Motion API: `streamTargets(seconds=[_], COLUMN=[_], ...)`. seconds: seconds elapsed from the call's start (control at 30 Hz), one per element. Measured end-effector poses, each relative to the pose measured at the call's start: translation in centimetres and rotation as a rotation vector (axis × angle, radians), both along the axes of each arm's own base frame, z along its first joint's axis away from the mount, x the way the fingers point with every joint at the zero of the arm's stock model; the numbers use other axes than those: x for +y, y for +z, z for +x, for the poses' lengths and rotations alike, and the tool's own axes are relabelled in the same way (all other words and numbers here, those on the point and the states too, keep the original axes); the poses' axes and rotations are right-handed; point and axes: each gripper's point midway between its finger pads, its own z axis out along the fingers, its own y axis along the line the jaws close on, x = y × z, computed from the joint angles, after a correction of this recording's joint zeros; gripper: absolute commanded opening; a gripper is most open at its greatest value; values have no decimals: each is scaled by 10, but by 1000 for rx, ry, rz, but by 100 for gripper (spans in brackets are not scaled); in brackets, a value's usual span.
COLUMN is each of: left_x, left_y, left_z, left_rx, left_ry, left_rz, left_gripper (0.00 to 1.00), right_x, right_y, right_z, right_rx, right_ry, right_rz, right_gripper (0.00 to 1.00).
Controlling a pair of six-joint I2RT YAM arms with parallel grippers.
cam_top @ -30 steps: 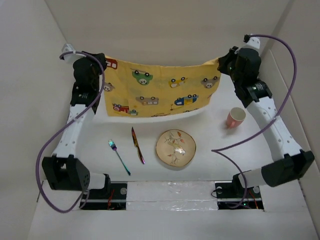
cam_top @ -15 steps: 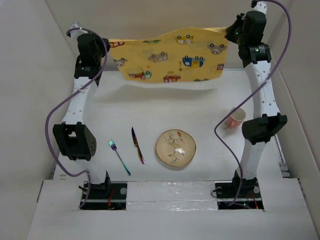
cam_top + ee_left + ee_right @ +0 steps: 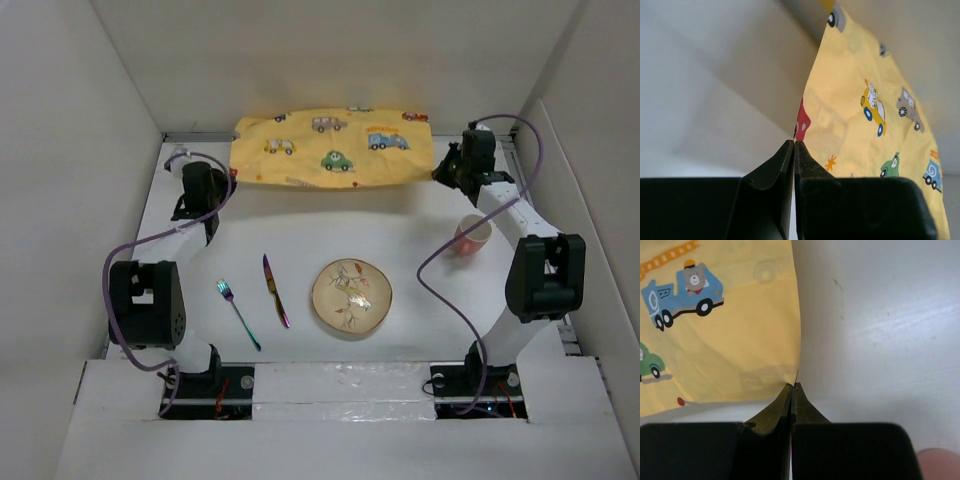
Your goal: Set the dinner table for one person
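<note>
Yellow placemat [image 3: 330,148] at far side of surface [image 3: 400,230]; near corners pinched by left claw [image 3: 794,145] and right claw [image 3: 791,386], both pressed together.

Two slim robot arms, the left arm [image 3: 147,305] and the right arm [image 3: 545,278], were each built of white links joined by chunky black motor housings. A loose purple cable [image 3: 421,266] trailed along each. Each arm ended in a black base [image 3: 208,388] with thin red wires showing. The left gripper [image 3: 794,142] and right gripper [image 3: 792,385] had matte black fingers tapering to thin wedge tips.
</note>
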Motion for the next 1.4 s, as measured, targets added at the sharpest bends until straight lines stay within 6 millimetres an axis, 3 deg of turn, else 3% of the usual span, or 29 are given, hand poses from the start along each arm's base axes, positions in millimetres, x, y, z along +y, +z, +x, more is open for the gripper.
streamTargets(seconds=[0.03,0.07,0.13,0.23,0.33,0.53,0.73,1.0,1.2,1.4], left_x=[0,0,-2,-4,-6,-5,-4,-8,-7,-8], left_y=[-23,-46,-82,-114,-130,-136,-131,-125,-126,-128], left_z=[-4,-9,-16,-21,-21,-28,-53,-86,-89,-97], left_rx=[48,97,170,226,252,248,239,210,211,219], left_ry=[1,2,0,-1,-2,9,35,46,48,42], left_rz=[-6,-9,-24,-41,-57,-64,-64,-72,-77,-79], left_gripper=[0,0,0,0,0,0,0,0,0,0], right_x=[0,-1,0,-1,0,-2,-7,-13,-16,-19], right_y=[-13,-39,-60,-70,-73,-98,-125,-115,-117,-124], right_z=[-3,-10,-17,-16,-13,-27,-53,-61,-65,-84], right_rx=[28,84,133,150,143,184,254,231,239,267], right_ry=[1,3,3,2,3,-10,-47,-90,-108,-120], right_rz=[1,5,11,15,19,21,18,16,12,6], right_gripper=[0,0,0,0,0,0,0,0,0,0])
